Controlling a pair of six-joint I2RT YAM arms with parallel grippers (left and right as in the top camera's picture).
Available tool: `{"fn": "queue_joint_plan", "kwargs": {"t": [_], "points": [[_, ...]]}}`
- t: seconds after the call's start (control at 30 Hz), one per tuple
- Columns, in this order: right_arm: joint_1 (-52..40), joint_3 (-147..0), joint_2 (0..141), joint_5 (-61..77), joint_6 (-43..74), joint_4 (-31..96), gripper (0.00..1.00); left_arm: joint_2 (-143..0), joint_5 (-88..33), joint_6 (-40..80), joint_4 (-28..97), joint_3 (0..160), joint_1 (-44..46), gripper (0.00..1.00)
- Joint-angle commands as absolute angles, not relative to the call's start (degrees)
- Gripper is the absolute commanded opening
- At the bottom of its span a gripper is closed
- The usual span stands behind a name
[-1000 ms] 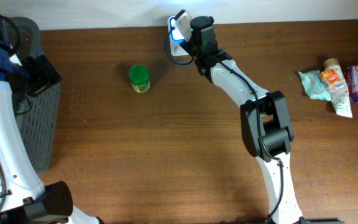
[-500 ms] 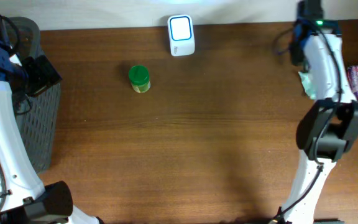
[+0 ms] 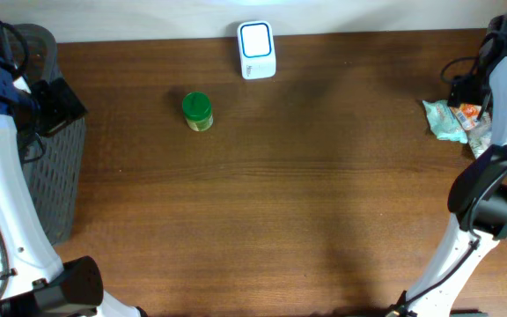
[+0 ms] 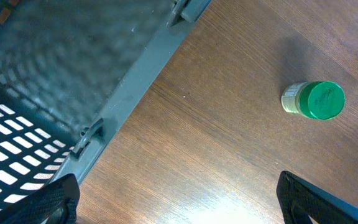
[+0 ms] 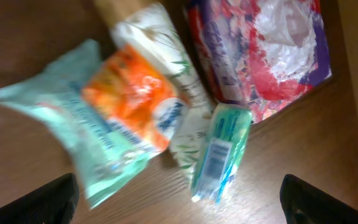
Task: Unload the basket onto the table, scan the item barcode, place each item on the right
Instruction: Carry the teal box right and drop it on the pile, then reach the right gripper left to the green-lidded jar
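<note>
The white barcode scanner point(image 3: 256, 50) with a lit blue face stands at the table's back edge. My right gripper point(image 5: 188, 210) hangs open over a pile at the far right, with nothing between its fingers. Below it a small green packet point(image 5: 221, 149) lies barcode up, against a white tube point(image 5: 179, 93) and an orange-labelled pouch point(image 5: 132, 102). A teal pouch point(image 3: 444, 121) shows beside the right arm in the overhead view. My left gripper point(image 4: 179, 208) is open above bare wood next to the basket. A green-lidded jar point(image 4: 316, 100) stands apart from it.
A grey mesh basket point(image 3: 55, 167) stands at the left table edge, its rim point(image 4: 129, 93) close to my left gripper. A pink and purple package point(image 5: 260, 53) lies at the right end of the right pile. The green-lidded jar point(image 3: 197, 111) stands left of the scanner.
My right arm has swung from the scanner to the pile at the far right, and its gripper has opened. The left arm has not moved.
</note>
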State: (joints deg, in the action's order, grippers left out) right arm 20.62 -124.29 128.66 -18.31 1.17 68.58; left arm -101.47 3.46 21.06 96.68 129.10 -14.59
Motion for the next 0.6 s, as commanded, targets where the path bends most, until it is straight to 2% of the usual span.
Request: {"fn": "queue_joint_plan", "kwargs": {"t": [0.0, 0.1, 0.2, 0.33, 0.43, 0.57], "points": [[17.3, -124.4, 117.7, 4.3, 2.2, 68.8, 0.99, -100.3, 3.9, 21.8, 96.7, 129.0, -14.8, 0.99], [13.4, -124.4, 116.5, 26.9, 2.2, 68.9, 0.99, -100.3, 3.9, 21.8, 96.7, 129.0, -14.8, 0.99], [7.6, -124.0, 117.6, 35.2, 2.2, 69.3, 0.99, -100.3, 3.9, 21.8, 96.7, 129.0, -14.8, 0.99], [-2.7, -124.0, 118.3, 35.6, 2.2, 67.6, 0.99, -100.3, 3.9, 21.8, 96.7, 129.0, -14.8, 0.99], [-11.6, -124.0, 118.5, 35.1, 2.2, 60.8, 0.99, -100.3, 3.9, 21.8, 96.7, 129.0, -14.8, 0.99], [-21.6, -124.0, 118.6, 25.6, 2.2, 50.4, 0.99, -100.3, 3.9, 21.8, 96.7, 129.0, -14.8, 0.99]]}}
